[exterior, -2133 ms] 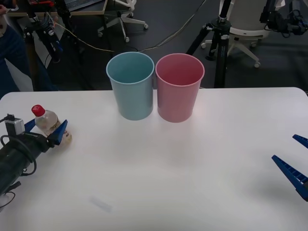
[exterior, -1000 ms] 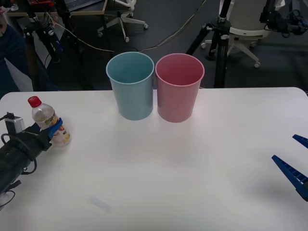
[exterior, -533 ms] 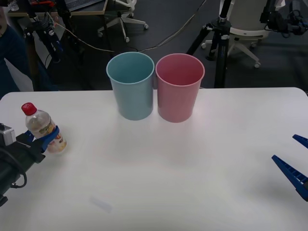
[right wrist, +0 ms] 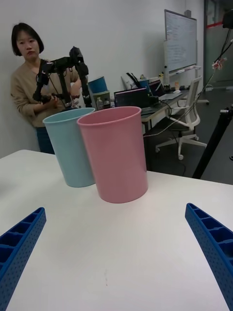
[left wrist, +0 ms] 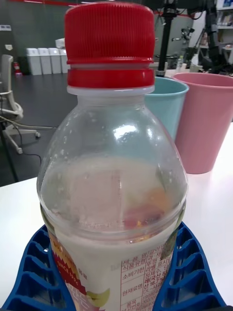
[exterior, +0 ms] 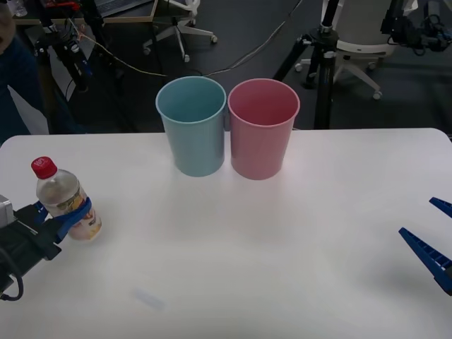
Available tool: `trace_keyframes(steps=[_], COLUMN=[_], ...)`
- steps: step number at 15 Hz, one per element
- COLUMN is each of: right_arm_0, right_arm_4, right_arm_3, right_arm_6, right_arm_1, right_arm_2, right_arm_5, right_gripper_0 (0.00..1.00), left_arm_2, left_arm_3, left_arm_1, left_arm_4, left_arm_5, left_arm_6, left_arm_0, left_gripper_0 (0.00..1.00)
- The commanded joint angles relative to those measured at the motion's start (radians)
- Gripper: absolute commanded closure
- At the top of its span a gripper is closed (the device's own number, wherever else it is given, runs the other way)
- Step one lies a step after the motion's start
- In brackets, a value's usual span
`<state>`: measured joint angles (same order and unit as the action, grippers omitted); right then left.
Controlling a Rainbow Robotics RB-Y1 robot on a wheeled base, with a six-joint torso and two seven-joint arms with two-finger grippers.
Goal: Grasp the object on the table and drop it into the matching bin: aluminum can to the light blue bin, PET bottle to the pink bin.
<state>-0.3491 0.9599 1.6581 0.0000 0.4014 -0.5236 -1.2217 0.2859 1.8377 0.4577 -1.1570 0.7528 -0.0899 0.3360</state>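
The PET bottle (exterior: 65, 200), clear with a red cap and a white, yellow and red label, is held nearly upright above the left side of the white table (exterior: 282, 247). My left gripper (exterior: 69, 214) is shut on its lower body. Up close in the left wrist view, the bottle (left wrist: 114, 194) rises between my blue fingers (left wrist: 187, 279). The light blue bin (exterior: 192, 126) and the pink bin (exterior: 263, 127) stand side by side at the table's far middle. My right gripper (exterior: 432, 236) rests open at the right edge, well away from the pink bin (right wrist: 115, 153) and light blue bin (right wrist: 70, 146).
Tripods, cables and office chairs stand on the dark floor beyond the table's far edge. A person (right wrist: 29, 97) stands behind the bins, touching nothing on the table. A faint smudge (exterior: 150, 299) marks the near left tabletop.
My left gripper closed on the bottle, tipped it from leaning to upright, and lifted it above the table's left side. The right arm has not moved.
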Motion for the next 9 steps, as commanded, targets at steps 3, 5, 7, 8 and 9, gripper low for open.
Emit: trace_keyframes(steps=[3, 5, 7, 8, 9], right_arm_0=[0.000, 0.000, 0.000, 0.000, 0.000], right_arm_4=[0.000, 0.000, 0.000, 0.000, 0.000], right_arm_3=[0.000, 0.000, 0.000, 0.000, 0.000], right_arm_6=[0.000, 0.000, 0.000, 0.000, 0.000], right_arm_1=[0.000, 0.000, 0.000, 0.000, 0.000], right_arm_2=[0.000, 0.000, 0.000, 0.000, 0.000], right_arm_5=[0.000, 0.000, 0.000, 0.000, 0.000], right_gripper_0=[0.00, 0.00, 0.00, 0.00, 0.00], left_arm_2=[-0.011, -0.019, -0.037, -0.045, -0.047], left_arm_3=[0.159, 0.224, 0.290, 0.317, 0.337], left_arm_1=[0.041, 0.073, 0.099, 0.104, 0.107], left_arm_4=[-0.035, -0.036, -0.036, -0.036, -0.036], left_arm_5=[0.040, 0.040, 0.028, 0.025, 0.026], left_arm_6=[-0.191, -0.252, -0.318, -0.353, -0.379], left_arm_0=[0.008, 0.008, 0.005, 0.001, -0.006], left_gripper_0=[0.99, 0.97, 0.96, 0.95, 0.96])
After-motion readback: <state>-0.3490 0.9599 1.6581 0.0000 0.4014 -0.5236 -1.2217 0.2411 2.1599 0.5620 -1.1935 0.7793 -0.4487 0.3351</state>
